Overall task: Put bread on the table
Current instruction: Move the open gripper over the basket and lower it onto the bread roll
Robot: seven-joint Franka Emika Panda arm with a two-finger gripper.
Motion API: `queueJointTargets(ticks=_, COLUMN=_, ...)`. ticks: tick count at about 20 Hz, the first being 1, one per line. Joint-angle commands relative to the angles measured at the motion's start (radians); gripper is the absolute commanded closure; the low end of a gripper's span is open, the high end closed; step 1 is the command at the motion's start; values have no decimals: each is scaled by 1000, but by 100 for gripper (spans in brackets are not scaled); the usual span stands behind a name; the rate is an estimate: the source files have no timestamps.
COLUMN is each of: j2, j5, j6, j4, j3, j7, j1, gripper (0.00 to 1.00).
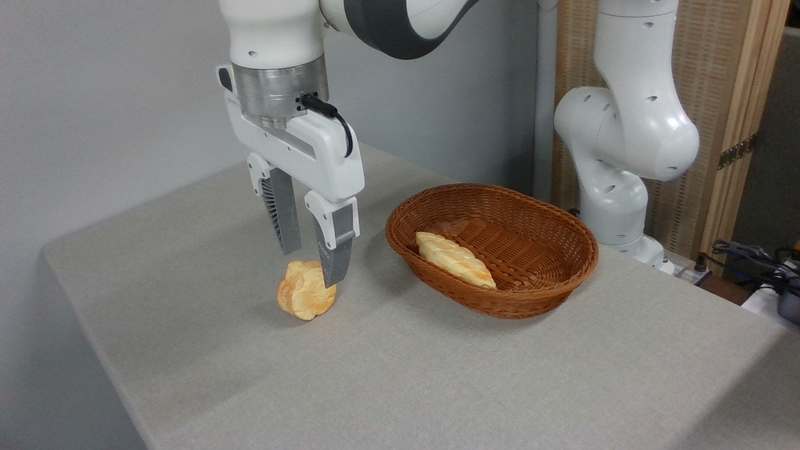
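A: Nearest us is the table (437,387), bare grey cloth all across the front. Behind it on the right stands the arm's white base, and the arm reaches over to the left so the wrist points straight down.

B: Then the wicker basket (494,247), right of centre. The bread (455,258), the braided loaf, lies inside it along the near-left wall. So I judge the task's own step as not done.

A: And the gripper (312,253)?

B: Well apart from the basket, hanging over the round bun (306,289) on the cloth. The jaws are spread, holding nothing; the right fingertip overlaps the bun's top edge, though I cannot tell if it touches.

A: How would you do the step well?

B: Lift straight clear of the bun, cross above the basket's rim, turn the wrist so the fingers close across the loaf's narrow width near its middle, and set it on open cloth.
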Motion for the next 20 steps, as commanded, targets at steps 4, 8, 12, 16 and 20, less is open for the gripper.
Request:
queueJointTargets(ticks=4, j2=9, j5=19, j6=-110, j4=22, j3=-135, j7=66, j1=80, gripper=0)
queueJointTargets(ticks=8, j2=6, j5=13, j6=-111, j4=18, j3=-130, j7=69, j1=82, gripper=0)
queueJointTargets(ticks=12, j2=-14, j5=15, j6=-120, j4=-19, j3=-131, j7=77, j1=80, gripper=0)
queueJointTargets(ticks=16, j2=-106, j5=16, j6=-165, j4=-131, j3=-130, j7=141, j1=80, gripper=0)
queueJointTargets(ticks=20, j2=-196, j5=29, j6=-194, j4=-247, j3=-125, j7=244, j1=82, gripper=0)
